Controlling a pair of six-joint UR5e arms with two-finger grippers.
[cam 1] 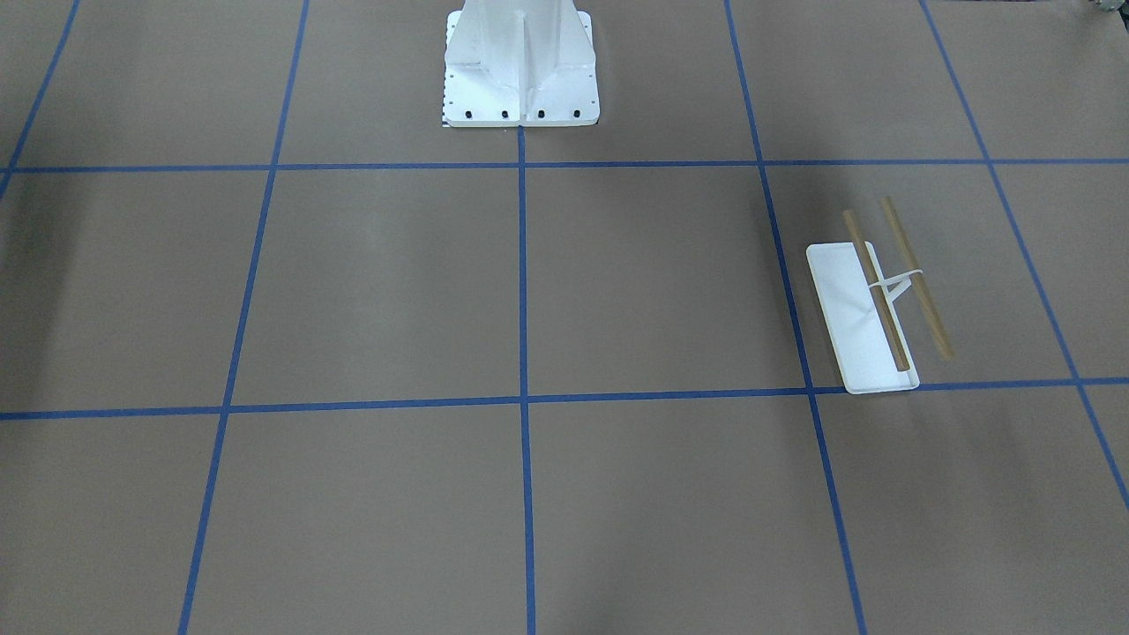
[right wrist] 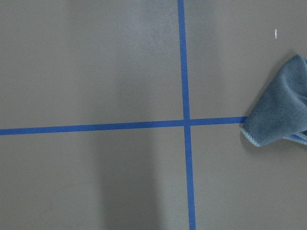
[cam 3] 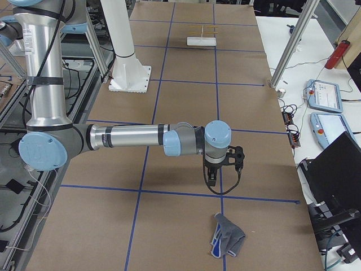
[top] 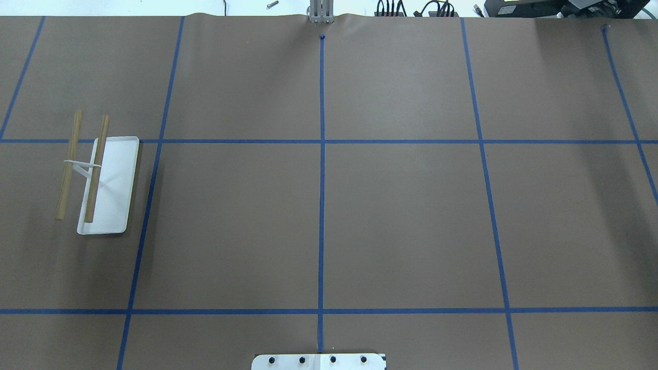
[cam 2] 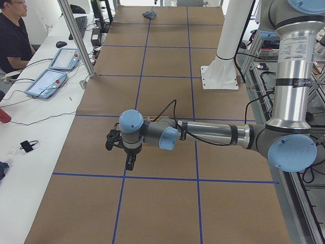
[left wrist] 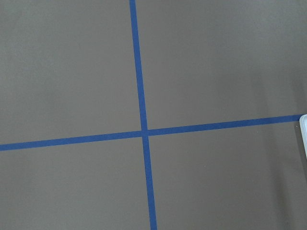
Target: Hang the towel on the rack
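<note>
The rack stands on the table's left part, empty: a white tray base (top: 115,180) with two tan wooden rods (top: 96,169) above it. It also shows in the front view (cam 1: 851,309) and far off in the exterior right view (cam 3: 201,40). The dark grey towel (cam 3: 228,237) lies crumpled on the table near the right end, and at the right edge of the right wrist view (right wrist: 283,110). My right gripper (cam 3: 211,179) hangs above the table, short of the towel. My left gripper (cam 2: 130,162) hangs over bare table. I cannot tell whether either is open or shut.
The white robot pedestal (cam 1: 520,66) is bolted at the table's robot side. Blue tape lines (top: 322,180) grid the brown surface. An operator (cam 2: 12,35) sits at a side desk with tablets (cam 2: 48,81). A metal post (cam 3: 290,48) stands at the table's far edge.
</note>
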